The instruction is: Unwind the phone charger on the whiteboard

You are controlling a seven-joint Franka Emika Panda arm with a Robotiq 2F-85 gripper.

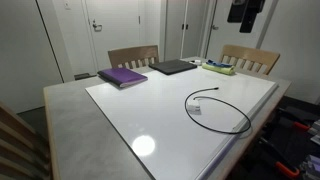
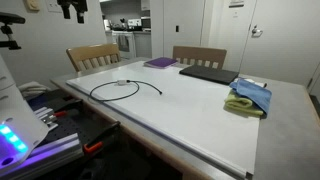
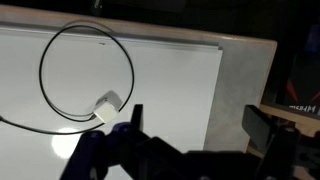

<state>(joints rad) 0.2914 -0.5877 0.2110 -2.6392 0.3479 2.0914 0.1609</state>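
Observation:
The phone charger (image 3: 41, 70) lies in one wide loop on the whiteboard (image 3: 170, 70), its small white plug block (image 3: 108, 103) resting at the loop's edge. In both exterior views the black cable loop (image 1: 187, 103) (image 2: 138, 86) sits near one end of the whiteboard (image 1: 150, 110) (image 2: 190, 110). My gripper (image 3: 200, 125) hangs high above the board's edge, beside the loop and well clear of it. It is open, and nothing is between its fingers. In the exterior views it shows only as a dark shape at the top of the picture (image 1: 245, 12) (image 2: 72, 8).
At the board's far end lie a purple book (image 1: 122, 76) (image 2: 160, 62), a dark closed laptop (image 1: 172, 67) (image 2: 208, 73) and a green-and-blue cloth (image 1: 218, 67) (image 2: 248, 97). Two wooden chairs (image 1: 133, 56) stand behind the table. The grey tabletop (image 3: 240, 80) borders the board.

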